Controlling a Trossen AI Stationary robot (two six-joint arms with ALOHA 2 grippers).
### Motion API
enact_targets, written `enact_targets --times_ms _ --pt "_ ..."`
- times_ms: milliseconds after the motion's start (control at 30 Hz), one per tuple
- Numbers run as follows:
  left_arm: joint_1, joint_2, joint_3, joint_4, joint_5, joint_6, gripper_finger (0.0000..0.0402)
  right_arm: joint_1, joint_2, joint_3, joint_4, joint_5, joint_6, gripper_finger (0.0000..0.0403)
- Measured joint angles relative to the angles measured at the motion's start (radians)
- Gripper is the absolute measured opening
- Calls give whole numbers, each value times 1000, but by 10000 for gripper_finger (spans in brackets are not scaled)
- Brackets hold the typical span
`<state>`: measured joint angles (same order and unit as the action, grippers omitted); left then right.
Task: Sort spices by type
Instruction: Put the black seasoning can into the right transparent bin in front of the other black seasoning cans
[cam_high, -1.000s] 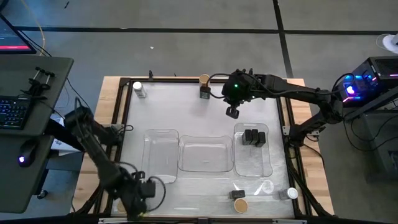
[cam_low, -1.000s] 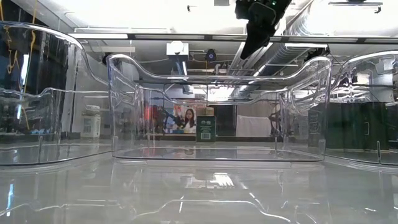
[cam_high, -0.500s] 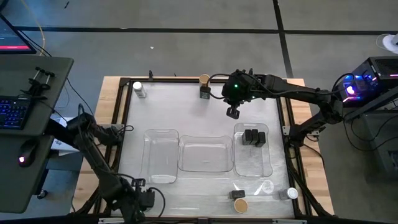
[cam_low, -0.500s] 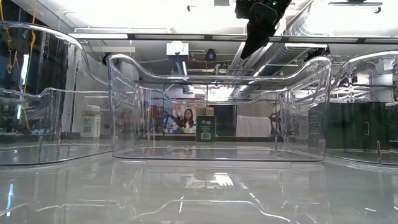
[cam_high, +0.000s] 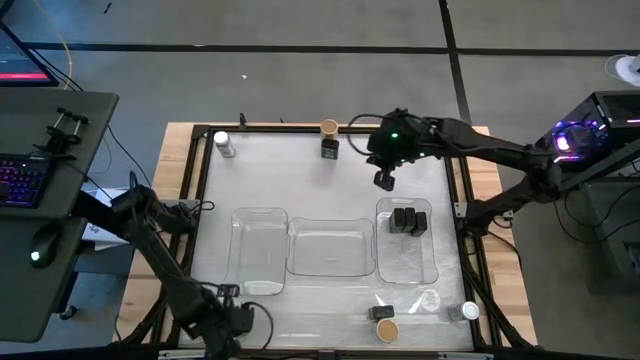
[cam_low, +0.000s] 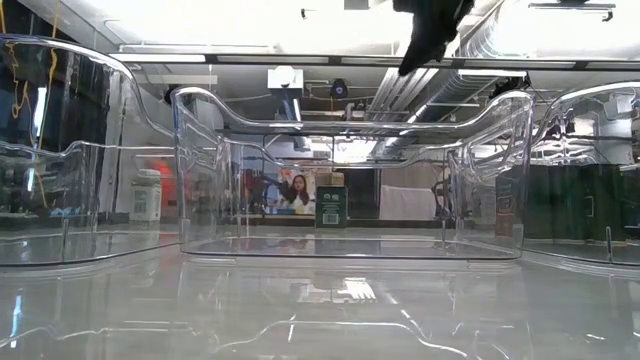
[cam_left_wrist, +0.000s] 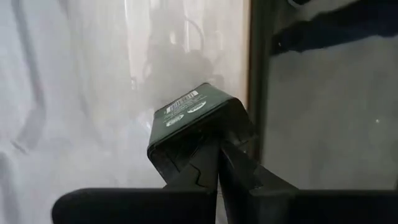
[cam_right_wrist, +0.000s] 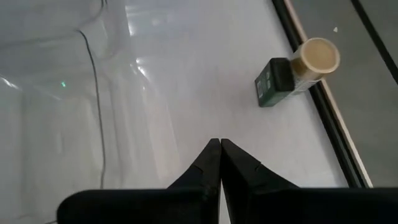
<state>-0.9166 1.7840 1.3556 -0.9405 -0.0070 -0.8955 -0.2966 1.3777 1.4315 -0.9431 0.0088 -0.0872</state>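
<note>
Right arm is nearer to the loose black box at the far edge

On the table, the right tray already holds three black boxes. The right gripper hangs above the table at about 1 o'clock from the middle tray, fingers pressed together and empty. A black box lies toward 10 o'clock from it, touching a tan-topped container; its long axis seems to run 12 to 6. The left gripper waits at 7 o'clock, clenched, with another dark box just past its tips; I cannot tell if they touch.
</note>
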Motion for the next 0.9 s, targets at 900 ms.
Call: enact_targets --times_ms 900 --pt "478 6 -6 363 105 991 0 9 -183 0 -78 -81 222 0"
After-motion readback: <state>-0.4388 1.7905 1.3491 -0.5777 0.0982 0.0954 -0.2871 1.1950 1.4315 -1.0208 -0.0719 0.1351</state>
